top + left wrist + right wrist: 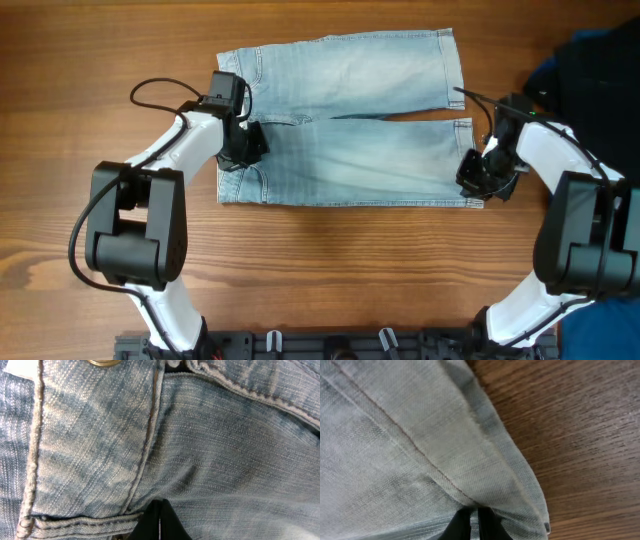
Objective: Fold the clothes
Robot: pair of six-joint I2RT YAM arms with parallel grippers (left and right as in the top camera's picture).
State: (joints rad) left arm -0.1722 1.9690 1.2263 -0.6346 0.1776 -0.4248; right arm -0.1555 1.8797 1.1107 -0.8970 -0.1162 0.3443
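A brown wooden table (330, 260) is seen from above, and the pale blue jeans (350, 150) are spread flat near its far side. The jeans are laid sideways, with the waist turned to the left and the two leg ends turned to the right. A thin dark gap is seen between the two legs. A pile of dark clothes (600, 70) is seen at the far right corner, well apart from the jeans, and a bright blue cloth (600, 335) is seen at the near right corner. The left claw (243, 142) is set down on the waist end, with its tips pressed together on the denim; whether any cloth is caught between them cannot be told. The right claw (480, 178) is closed on the hem of the near leg, at the edge where bare wood begins. A small brass button (104, 362) is seen just above the left claw.
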